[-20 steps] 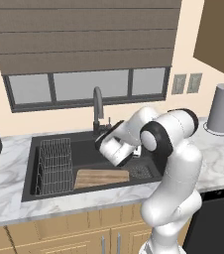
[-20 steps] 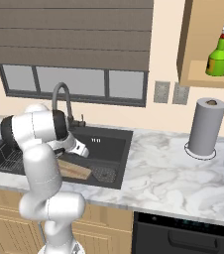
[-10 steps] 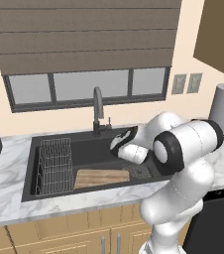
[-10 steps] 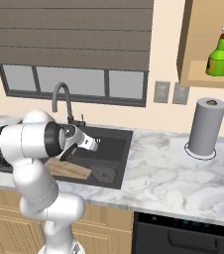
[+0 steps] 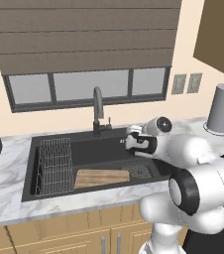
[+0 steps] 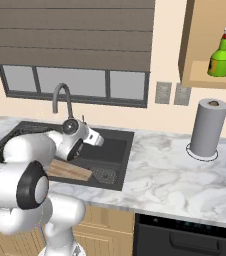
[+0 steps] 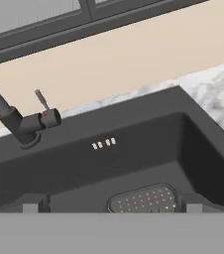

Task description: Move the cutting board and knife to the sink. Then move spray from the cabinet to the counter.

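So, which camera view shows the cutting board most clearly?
The left base view: the cutting board lies flat on the sink floor beside the wire rack, nearly whole. In the right base view the arm covers the left end of the board. The hand view looks at the drain grid instead.

Matte black sink (image 5: pixel 84 149); light-brown cutting board (image 5: pixel 102 177); white grey-veined counter (image 6: pixel 185 175); green spray (image 6: pixel 219 57), red-white top

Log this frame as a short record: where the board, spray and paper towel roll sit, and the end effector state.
cutting board: lying in the sink, beside the wire rack
spray: upright in the cabinet niche
paper towel roll: upright on the counter
end effector: open, empty, above the sink
knife: cannot tell
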Controlling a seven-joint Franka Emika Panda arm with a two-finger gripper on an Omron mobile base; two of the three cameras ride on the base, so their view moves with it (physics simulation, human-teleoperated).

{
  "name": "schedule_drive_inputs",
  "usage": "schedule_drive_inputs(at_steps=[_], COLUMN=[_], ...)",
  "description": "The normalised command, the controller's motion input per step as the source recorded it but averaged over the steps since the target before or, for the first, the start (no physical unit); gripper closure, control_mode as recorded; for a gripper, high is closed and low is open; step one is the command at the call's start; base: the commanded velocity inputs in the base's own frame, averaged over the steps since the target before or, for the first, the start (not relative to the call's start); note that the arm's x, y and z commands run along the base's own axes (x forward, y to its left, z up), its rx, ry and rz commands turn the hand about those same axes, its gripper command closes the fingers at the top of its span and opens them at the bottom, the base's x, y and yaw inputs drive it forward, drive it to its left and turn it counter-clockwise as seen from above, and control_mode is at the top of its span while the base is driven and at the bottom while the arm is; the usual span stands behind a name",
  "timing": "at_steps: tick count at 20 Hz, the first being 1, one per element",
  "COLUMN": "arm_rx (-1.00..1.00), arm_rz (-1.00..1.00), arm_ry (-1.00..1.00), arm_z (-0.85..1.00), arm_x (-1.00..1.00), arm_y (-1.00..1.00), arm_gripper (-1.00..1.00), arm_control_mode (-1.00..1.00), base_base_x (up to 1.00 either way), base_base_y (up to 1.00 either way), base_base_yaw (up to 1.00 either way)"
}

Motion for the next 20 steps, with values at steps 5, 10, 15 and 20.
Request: schedule_drive_inputs(at_steps=[5, 10, 15, 20], arm_rx=[0.07, 0.01, 0.00, 0.00], arm_rz=[0.00, 0.05, 0.11, 0.11], arm_ry=[0.00, 0.13, 0.39, 0.45], arm_z=[0.87, 1.00, 0.85, 0.38], arm_x=[-0.80, -0.56, -0.26, -0.62], arm_y=[-0.15, 0.00, 0.00, 0.00], arm_gripper=[-1.00, -1.00, -1.00, -1.00], arm_control_mode=[-1.00, -1.00, -1.00, -1.00], base_base_x=[0.00, 0.00, 0.00, 0.00], base_base_y=[0.00, 0.00, 0.00, 0.00], base_base_yaw=[0.00, 0.00, 0.00, 0.00])
